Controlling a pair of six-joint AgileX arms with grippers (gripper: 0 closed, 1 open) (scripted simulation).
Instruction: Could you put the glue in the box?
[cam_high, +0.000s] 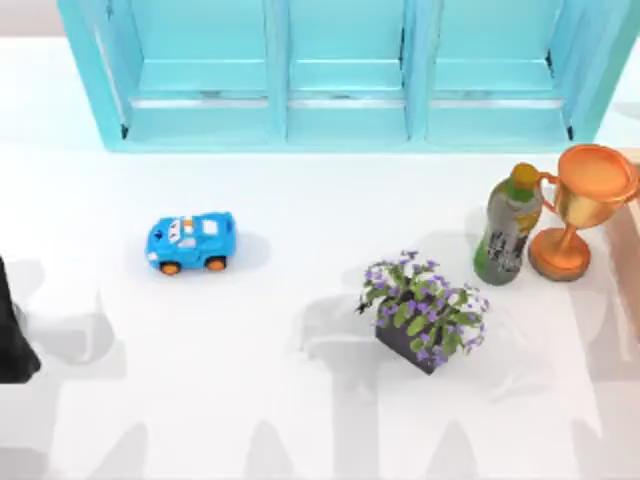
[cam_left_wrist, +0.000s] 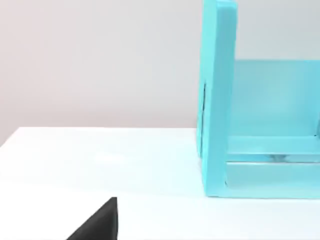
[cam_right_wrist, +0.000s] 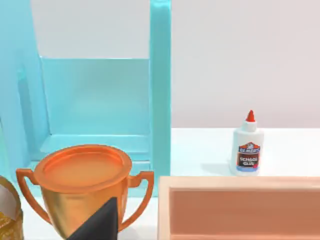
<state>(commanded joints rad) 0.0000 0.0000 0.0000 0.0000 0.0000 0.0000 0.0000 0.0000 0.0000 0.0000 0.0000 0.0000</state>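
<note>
No grasp is made yet; the approach step is judged pending. The glue (cam_right_wrist: 247, 145) stands upright on the worktop (cam_high: 300, 300), just behind the box (cam_right_wrist: 240, 207), beside the blue shelf (cam_right_wrist: 160, 90). The right end effector (cam_right_wrist: 102, 222) sits well short of it, near the trophy (cam_right_wrist: 82, 185); its finger state cannot be told. The left arm is parked at the left edge. Next, a reach over the box is called for.

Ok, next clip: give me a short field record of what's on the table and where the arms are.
target: glue bottle, upright, on the table beyond the box
box: open, peach-coloured, beside the trophy
back of table: blue shelf unit
other things: toy car, flower pot, green bottle
left arm: parked at the table's left edge
right claw: a dark tip in the right wrist view, in front of the trophy
progress: glue not yet picked up
</note>
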